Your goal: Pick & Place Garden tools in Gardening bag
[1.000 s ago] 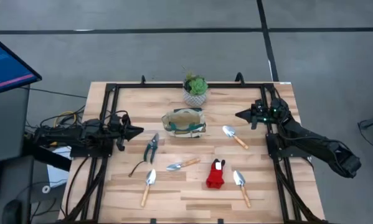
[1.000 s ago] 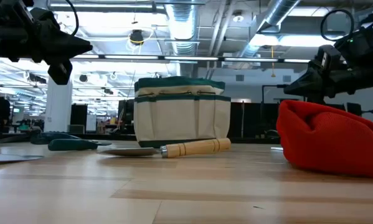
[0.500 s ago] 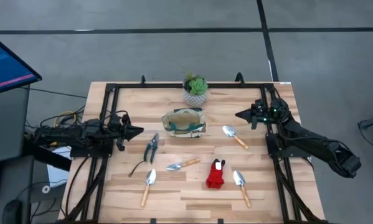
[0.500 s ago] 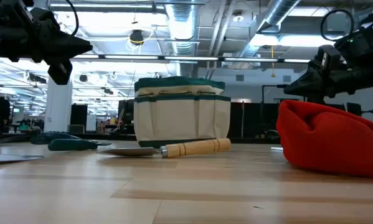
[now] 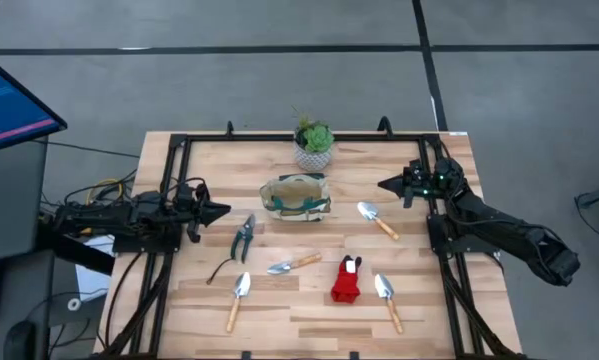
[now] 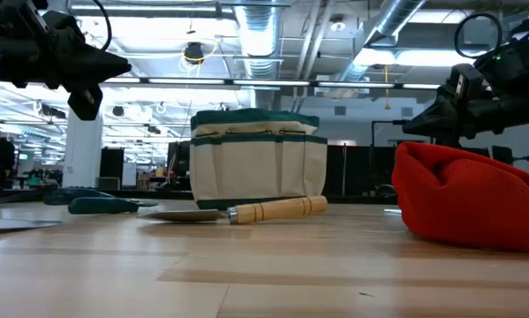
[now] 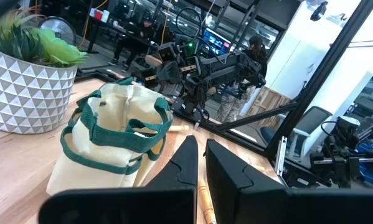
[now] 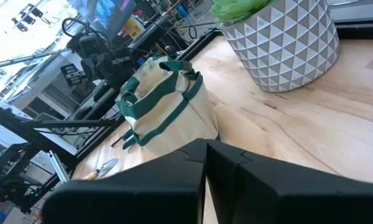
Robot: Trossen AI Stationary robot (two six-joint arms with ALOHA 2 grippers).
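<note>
My left pincer (image 5: pixel 222 211) hangs clenched on nothing at the left of the high view, above the table's (image 5: pixel 419 300) left side, its tip pointing right toward the gardening bag (image 5: pixel 295 196). My right pincer (image 5: pixel 384 184) is likewise clenched and empty at the right of the frame, pointing left at the same bag.

The gardening bag sits a little below the centre of the frame, upright, its green handles on top, with no tool seen inside it. Just above it stands the plant pot (image 5: pixel 313 153).

Just right of my left pincer lie the pruning shears (image 5: pixel 243 236), and below them their thin black curved cord (image 5: pixel 220 269). Lower still a trowel (image 5: pixel 238 298) lies near the table's lower edge. Another trowel (image 5: pixel 292 265) lies below the bag, its handle toward the red-and-black item (image 5: pixel 347 281). To that item's right lies a third trowel (image 5: pixel 387 300), and a fourth trowel (image 5: pixel 377 220) lies right of the bag, below my right pincer.
</note>
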